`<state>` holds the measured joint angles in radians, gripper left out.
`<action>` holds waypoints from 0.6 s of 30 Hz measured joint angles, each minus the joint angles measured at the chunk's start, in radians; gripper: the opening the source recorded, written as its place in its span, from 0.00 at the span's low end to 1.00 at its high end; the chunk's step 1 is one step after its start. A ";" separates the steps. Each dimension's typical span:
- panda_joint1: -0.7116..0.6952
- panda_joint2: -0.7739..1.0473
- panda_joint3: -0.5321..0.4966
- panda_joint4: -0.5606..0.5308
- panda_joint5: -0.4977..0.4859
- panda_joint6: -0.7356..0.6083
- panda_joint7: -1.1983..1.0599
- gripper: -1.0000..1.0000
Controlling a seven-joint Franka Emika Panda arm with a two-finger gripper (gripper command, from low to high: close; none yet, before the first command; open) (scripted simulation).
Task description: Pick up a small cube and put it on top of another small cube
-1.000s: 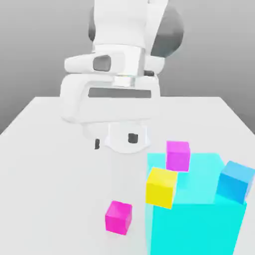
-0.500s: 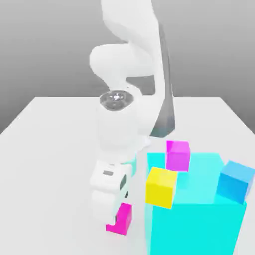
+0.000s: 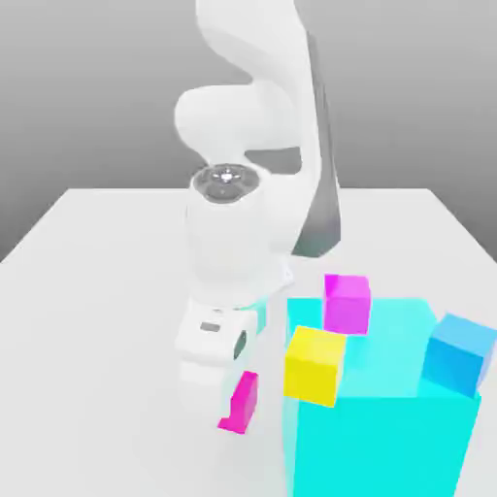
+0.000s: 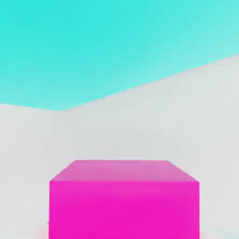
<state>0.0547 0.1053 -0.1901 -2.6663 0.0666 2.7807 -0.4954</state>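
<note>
Resting on a plain white bench (image 3: 97, 291) against grey backdrop: claw (image 3: 221, 388) closed on pink cube (image 3: 241, 402), beside cyan block (image 3: 388, 437).

A pale grey-white desk (image 3: 87, 291) spreads across the lower part of the exterior view, its far edge running straight from side to side and its side edges widening toward the camera. The surface is plain and matte, without marks or seams. Behind it stands a smooth grey backdrop (image 3: 87, 87), lighter near the top and darker down toward the desk's far edge, with no corners visible. The light is soft and even, and shadows on the desk are faint. From the hand view the same pale desk (image 4: 154, 126) shows as a flat, unmarked plane.
</note>
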 joint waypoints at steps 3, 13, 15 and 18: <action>-0.028 -0.007 -0.045 0.098 0.003 -0.090 0.130 0.00; 0.101 -0.058 0.001 0.458 -0.016 -0.491 0.466 0.00; 0.129 -0.068 0.013 0.531 -0.013 -0.572 0.526 0.00; 0.170 -0.084 0.033 0.638 -0.007 -0.694 0.614 0.00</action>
<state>0.2246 0.0212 -0.1574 -2.0280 0.0597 2.0867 0.1187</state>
